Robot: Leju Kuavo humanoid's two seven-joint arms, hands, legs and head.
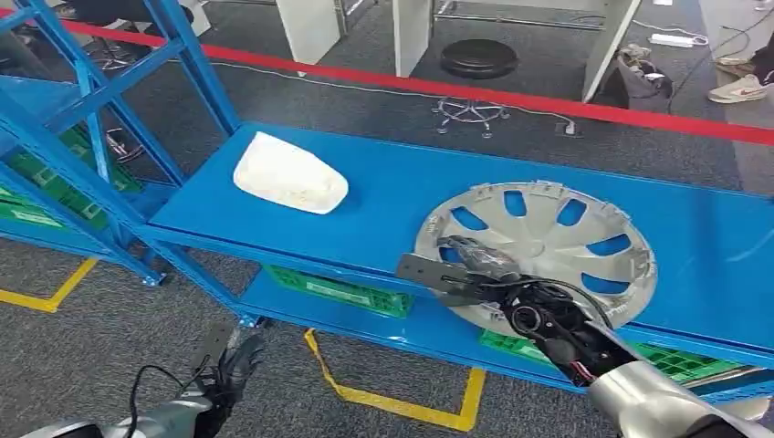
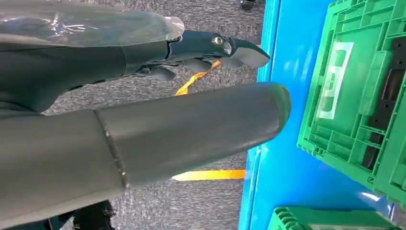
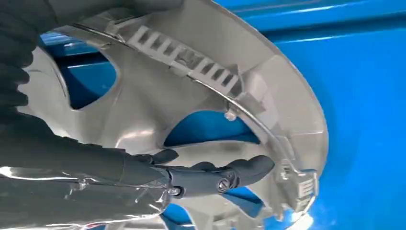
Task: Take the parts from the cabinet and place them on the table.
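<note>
I see right hand (image 1: 479, 269) on silver hubcap (image 1: 548, 246), fingers (image 3: 230, 172) inside rim; firm grip, can't tell. Hubcap lies on blue shelf (image 1: 383, 201), white part (image 1: 290, 173) well apart. Left hand (image 1: 228, 370) hangs low, fingers apart, holding nothing.

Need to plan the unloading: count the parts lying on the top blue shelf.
2: a white cover toward the left, a silver hubcap toward the right under the right hand.

Bright, even light; soft glare on the shelf (image 1: 383, 196); the thumb (image 2: 191, 129) close to the wrist camera is blurred.
</note>
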